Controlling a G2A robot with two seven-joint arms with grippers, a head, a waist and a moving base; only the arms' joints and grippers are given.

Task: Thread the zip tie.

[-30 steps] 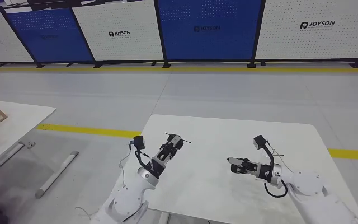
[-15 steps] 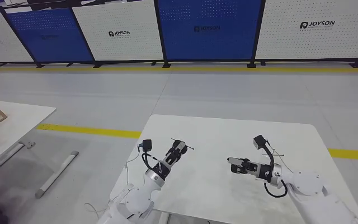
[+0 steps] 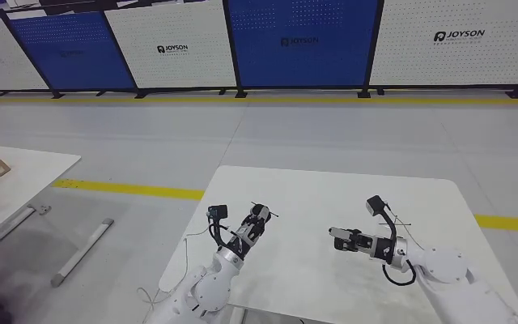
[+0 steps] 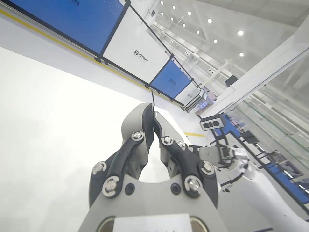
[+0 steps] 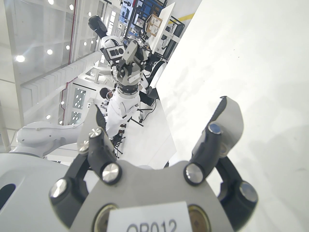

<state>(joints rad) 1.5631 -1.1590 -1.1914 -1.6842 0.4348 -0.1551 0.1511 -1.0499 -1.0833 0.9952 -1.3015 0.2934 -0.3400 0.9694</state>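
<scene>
**Zip tie pinched in one end effector, the other spread and waiting**

The left end effector (image 4: 153,112) has its pads pressed together on the zip tie (image 4: 152,97), a thin black strip that runs out past the fingertips into free air. In the top view the strip seems to cross the fingertips slantwise, from about 10 o'clock to 4 o'clock, raised off the counter (image 3: 324,190) rather than lying on it. Gripping it near one end and leaving a length bare looks deliberate: a free, stiff stretch is what has to be steered into the tie's own head. Which end is the head is too small to tell.

The right end effector (image 5: 160,108) is spread wide and holds nothing. In the top view it sits near the counter's middle, aimed toward 9 o'clock, while the left one sits at roughly 9 o'clock from the counter's middle and is aimed toward 1 o'clock. Seen from the left end effector, the right one lies at about 3 to 4 o'clock, well apart, with bare counter between them.

So the tie is touching the left pads alone and is far from the right ones. The right one pointing toward the left one suggests a handover in mid-air: the spread fingers appear ready to take the free part once the gap is closed. Threading itself has not begun; the strip shows no loop.
</scene>
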